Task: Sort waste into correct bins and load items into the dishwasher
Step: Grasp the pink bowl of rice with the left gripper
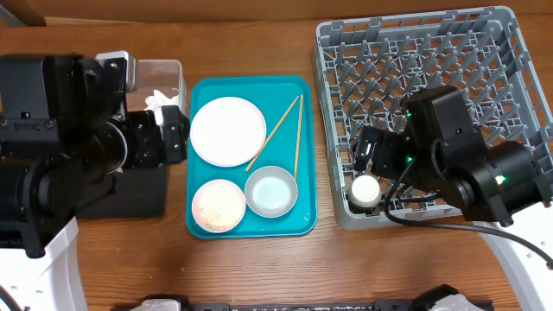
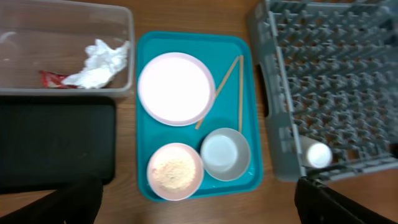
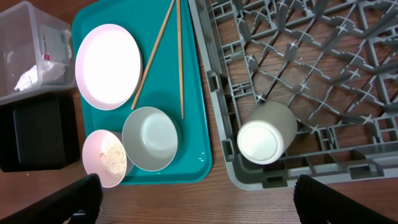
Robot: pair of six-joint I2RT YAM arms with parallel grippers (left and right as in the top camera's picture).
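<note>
Cup [image 3: 267,134] resting in the near left corner of the rack [image 3: 211,81], napkin [image 2: 99,62] and wrapper [image 2: 53,79] lying in the tub [image 2: 37,31], plate [image 1: 227,130], bowl [image 1: 270,191], chopsticks [image 1: 298,134] and small plate [image 3: 93,149] with rice [image 3: 115,160] sitting on the tray [image 1: 307,220], left jaws and right jaws standing wide.

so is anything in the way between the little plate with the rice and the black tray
nothing visible does. the small plate sits in the front left corner of the teal tray, and the black tray lies right beside that edge, with only the teal rim and a strip of bare table between them.
</note>
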